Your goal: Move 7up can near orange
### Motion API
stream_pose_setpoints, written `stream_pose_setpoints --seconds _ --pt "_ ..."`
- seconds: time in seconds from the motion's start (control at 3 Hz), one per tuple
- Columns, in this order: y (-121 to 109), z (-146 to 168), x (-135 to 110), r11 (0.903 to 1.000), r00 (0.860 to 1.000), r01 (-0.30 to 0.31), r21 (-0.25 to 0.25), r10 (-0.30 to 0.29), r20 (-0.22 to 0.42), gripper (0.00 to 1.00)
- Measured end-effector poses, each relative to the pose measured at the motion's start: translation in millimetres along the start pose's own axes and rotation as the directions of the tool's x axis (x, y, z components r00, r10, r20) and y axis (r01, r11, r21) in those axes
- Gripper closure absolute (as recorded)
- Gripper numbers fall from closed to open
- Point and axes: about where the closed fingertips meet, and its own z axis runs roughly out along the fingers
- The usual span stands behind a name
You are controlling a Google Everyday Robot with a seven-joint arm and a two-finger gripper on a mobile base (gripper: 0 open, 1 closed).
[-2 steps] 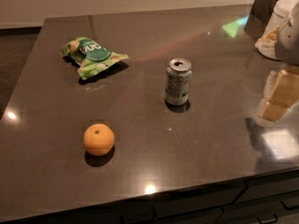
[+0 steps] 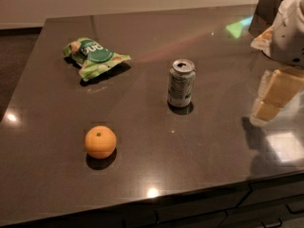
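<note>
Our gripper (image 2: 274, 96) hangs over the right edge of the counter (image 2: 204, 146), having edged only slightly toward the 7up can (image 2: 181, 83); it is wide open. The can stands upright mid-counter, unmoved, well apart from the orange (image 2: 100, 141) at front left. We judge the reach barely begun.

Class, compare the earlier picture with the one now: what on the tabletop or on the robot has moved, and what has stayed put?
The gripper, at the right edge above the table, has edged slightly left, toward the 7up can, and is still apart from it. The can stays upright in the same spot. The orange and the green snack bag have not moved.
</note>
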Motion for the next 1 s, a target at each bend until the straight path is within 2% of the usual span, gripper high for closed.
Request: stream_pose_setpoints --seconds 0.33,0.67,1.0 --pt "-17 27 -32 0.9997 0.998 -0.022 0.006 0.021 0.058 0.0" --pt "-29 42 -50 0.9976 0.994 -0.068 0.013 0.066 0.091 0.0" --pt "-38 59 -75 0.9929 0.981 -0.119 -0.003 0.118 0.157 0.0"
